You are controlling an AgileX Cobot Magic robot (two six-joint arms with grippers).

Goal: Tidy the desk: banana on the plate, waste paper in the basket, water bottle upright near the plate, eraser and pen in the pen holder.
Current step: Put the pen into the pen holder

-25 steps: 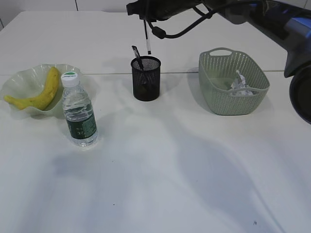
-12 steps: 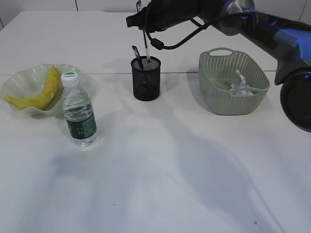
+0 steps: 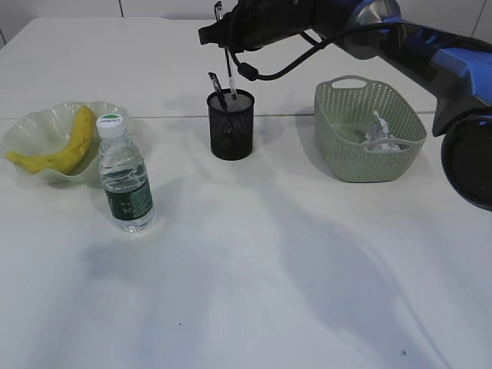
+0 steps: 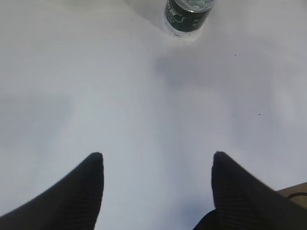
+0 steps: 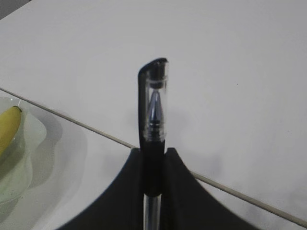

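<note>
Exterior view: pen holder (image 3: 231, 124) mid-table

Banana (image 3: 58, 150) yellow on pale green translucent plate (image 3: 31, 127). Pen holder (image 3: 231, 124) black mesh; basket (image 3: 367, 131) sage green, woven pattern. Bottle (image 3: 125, 175) clear, dark green label, white cap.

A white table (image 3: 254, 261) carries everything, with a thin seam running across it behind the objects. At the left sits a pale green, wavy-edged plate (image 3: 31, 127), and just in front of its right rim a clear water bottle (image 3: 125, 175) with a dark green label stands upright. Near the middle stands a black mesh pen holder (image 3: 231, 127). To the right rests a sage-green woven basket (image 3: 367, 131). A few tiny dark specks, maybe dirt, dot the near surface.
</note>
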